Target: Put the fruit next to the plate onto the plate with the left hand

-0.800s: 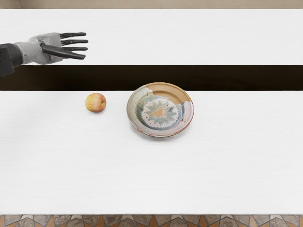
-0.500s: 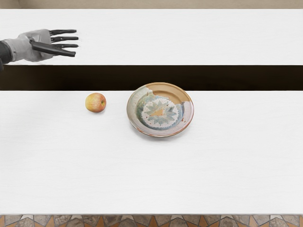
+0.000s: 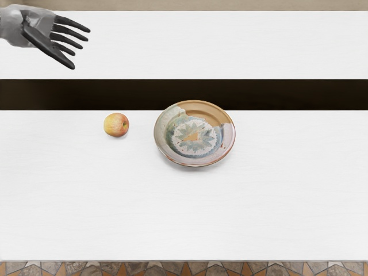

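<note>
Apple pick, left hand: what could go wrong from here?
1. The left hand is open and far from the apple, up in the picture's top-left corner. A glancing touch on arrival could roll the round fruit across the table.
2. The plate looks shallow, so an apple released off-centre might roll back over its rim.
</note>
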